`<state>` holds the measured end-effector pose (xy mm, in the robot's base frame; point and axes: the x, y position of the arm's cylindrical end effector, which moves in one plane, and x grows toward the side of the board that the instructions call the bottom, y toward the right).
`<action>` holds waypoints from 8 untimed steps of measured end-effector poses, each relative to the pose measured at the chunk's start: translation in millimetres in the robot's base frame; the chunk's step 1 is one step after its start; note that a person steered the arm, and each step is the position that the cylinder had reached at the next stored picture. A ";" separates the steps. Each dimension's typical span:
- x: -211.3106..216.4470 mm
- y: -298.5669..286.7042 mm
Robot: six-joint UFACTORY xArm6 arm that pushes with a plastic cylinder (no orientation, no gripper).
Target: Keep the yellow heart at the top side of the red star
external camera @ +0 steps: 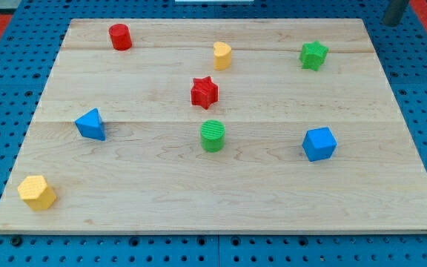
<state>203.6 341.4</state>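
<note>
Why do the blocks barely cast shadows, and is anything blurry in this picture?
Camera view: the light is soft and even, so the red star and yellow heart leave only faint, small shadows on the board; no strong glare shows; the blocks look sharp; the dark rod at the view's top right is cut off by the frame, but its lower end, my tip, can be made out.

A lab or robotics test bench: a pale wooden board [221,200] of glued planks lies on a blue perforated metal base [421,81], carrying 8 small coloured plastic blocks.
</note>
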 end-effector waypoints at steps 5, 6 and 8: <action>38.5 -257.6; 80.8 -316.4; 84.6 -362.7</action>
<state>288.3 -21.3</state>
